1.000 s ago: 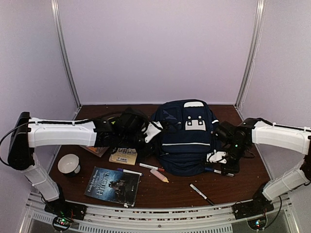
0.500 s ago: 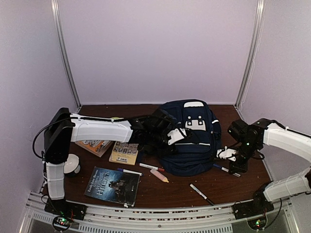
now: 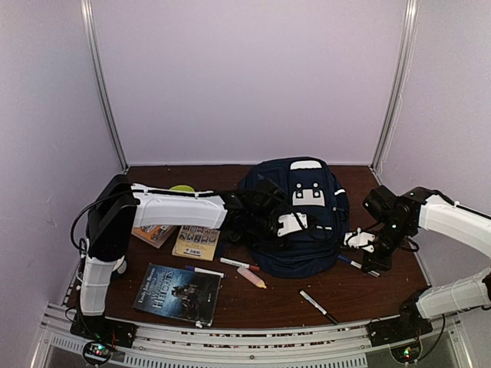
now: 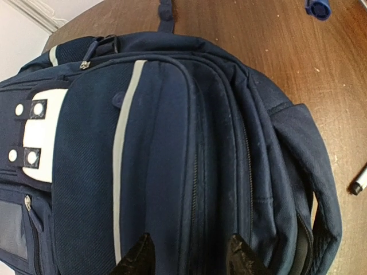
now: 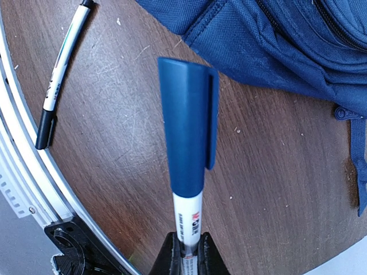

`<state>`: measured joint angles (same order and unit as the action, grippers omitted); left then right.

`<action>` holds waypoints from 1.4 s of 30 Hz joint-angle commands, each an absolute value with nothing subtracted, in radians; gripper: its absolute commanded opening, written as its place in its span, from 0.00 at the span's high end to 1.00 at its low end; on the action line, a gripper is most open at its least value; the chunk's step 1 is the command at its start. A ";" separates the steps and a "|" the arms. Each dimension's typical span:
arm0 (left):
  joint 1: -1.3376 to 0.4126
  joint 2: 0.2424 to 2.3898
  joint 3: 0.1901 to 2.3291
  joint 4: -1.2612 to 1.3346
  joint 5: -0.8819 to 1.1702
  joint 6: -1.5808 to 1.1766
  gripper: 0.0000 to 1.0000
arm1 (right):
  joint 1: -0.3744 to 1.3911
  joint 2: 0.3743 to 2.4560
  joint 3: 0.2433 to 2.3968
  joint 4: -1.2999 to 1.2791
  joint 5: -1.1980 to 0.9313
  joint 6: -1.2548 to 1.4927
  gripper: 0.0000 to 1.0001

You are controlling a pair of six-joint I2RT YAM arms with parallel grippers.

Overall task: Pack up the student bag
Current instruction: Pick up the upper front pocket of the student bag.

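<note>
Hardly begun, I judge — the student bag (image 3: pixel 303 253) lies in the middle of the worktop (image 3: pixel 276 304), seemingly zipped, my left tool (image 4: pixel 190 255) spread empty over it, my right tool (image 5: pixel 186 255) clamped on a blue-capped marker (image 5: pixel 186 132) at its right, books (image 3: pixel 178 294) and pens (image 3: pixel 239 264) unpacked near-left.

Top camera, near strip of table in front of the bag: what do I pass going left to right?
dark-covered book → pink marker → black-capped marker → blue-capped marker, clamped in the right gripper. The thin pens beside the pink marker are left out.
</note>
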<state>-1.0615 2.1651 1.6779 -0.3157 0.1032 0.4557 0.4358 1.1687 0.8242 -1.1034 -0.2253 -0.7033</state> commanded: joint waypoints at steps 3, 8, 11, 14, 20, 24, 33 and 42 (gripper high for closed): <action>-1.096 2.243 1.763 -0.307 -0.067 0.510 0.60 | 0.428 1.160 0.827 -1.090 -0.235 -0.695 1.00; -1.103 2.239 1.751 -0.254 -0.143 0.519 0.68 | 0.428 1.154 0.838 -1.092 -0.238 -0.694 1.00; -1.103 2.210 1.743 -0.233 -0.146 0.500 0.78 | 0.428 1.149 0.845 -1.087 -0.241 -0.697 1.00; -1.101 2.182 1.741 -0.218 -0.150 0.469 0.90 | 0.429 1.147 0.855 -1.073 -0.242 -0.706 1.00; -1.088 2.145 1.754 -0.198 -0.140 0.403 1.00 | 0.453 1.174 0.912 -1.022 -0.214 -0.720 1.00; -1.056 2.110 1.766 -0.197 -0.053 0.308 1.00 | 0.512 1.202 0.966 -0.964 -0.125 -0.744 1.00; -0.980 2.047 1.760 -0.161 0.216 0.148 1.00 | 0.648 1.300 1.068 -0.788 0.036 -0.853 1.00; -0.961 2.034 1.782 -0.149 0.315 0.085 1.00 | 0.732 1.450 1.137 -0.622 0.106 -0.935 1.00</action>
<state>-0.9607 2.1029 1.7412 -0.2554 0.2249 0.1379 0.7113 1.3968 1.1023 -0.7193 0.0490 -0.8875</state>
